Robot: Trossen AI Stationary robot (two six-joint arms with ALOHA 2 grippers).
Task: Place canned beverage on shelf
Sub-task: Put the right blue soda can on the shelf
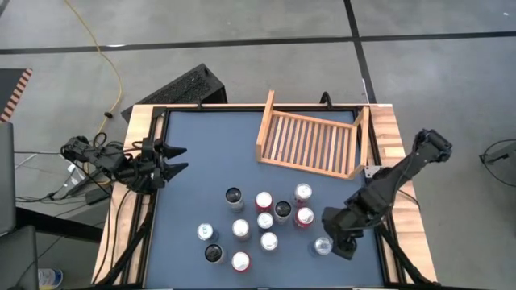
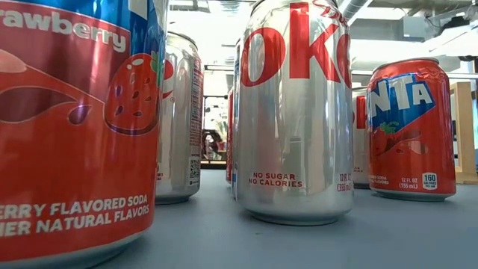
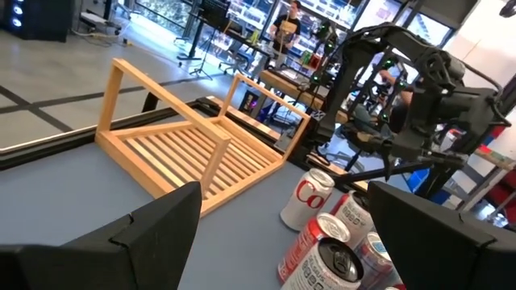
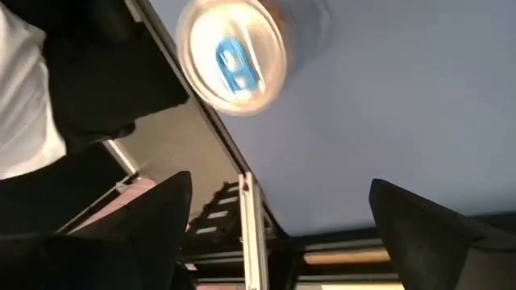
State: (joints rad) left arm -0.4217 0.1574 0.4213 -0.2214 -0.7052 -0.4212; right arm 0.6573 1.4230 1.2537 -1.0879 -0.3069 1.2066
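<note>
Low view, nearest the lens: a strawberry soda can [image 2: 75, 127] fills the left of the frame, a silver cola can [image 2: 295, 112] stands centre, an orange-brand can [image 2: 413, 128] at right. All upright on the blue-grey table mat [image 2: 224, 239].

High view: about a dozen cans cluster lower centre. One silver can with a blue tab [image 1: 323, 246] stands apart at lower right, close to the mat's right edge. The right gripper [image 1: 340, 242] is raised above the can's height, just to one side of it, fingers spread wide, holding nothing; in the right wrist view this can [image 4: 234, 56] sits beyond the two dark fingertips, not yet between them.

Handling, as judged: rigid thin aluminium wall, smooth and somewhat slippery; moderately heavy if full, which cannot be told. Too hard a squeeze could dent it. Best hold looks like mid-body, fingers on opposite sides, can kept upright. The table edge is close by, so a nudge could tip it off.

The left gripper [image 1: 173, 159] waits at the mat's left edge, mid-frame, fingers parted and empty.

Farther back, upper centre-right: the shelf [image 1: 310, 141], light wood, slatted base, raised sides, no cans in it, well apart from the cluster.

Beyond the table: grey concrete floor, a yellow cable [image 1: 105, 56] upper left. Left wrist view shows a workshop with racks and a person [image 3: 288, 18] far back.
</note>
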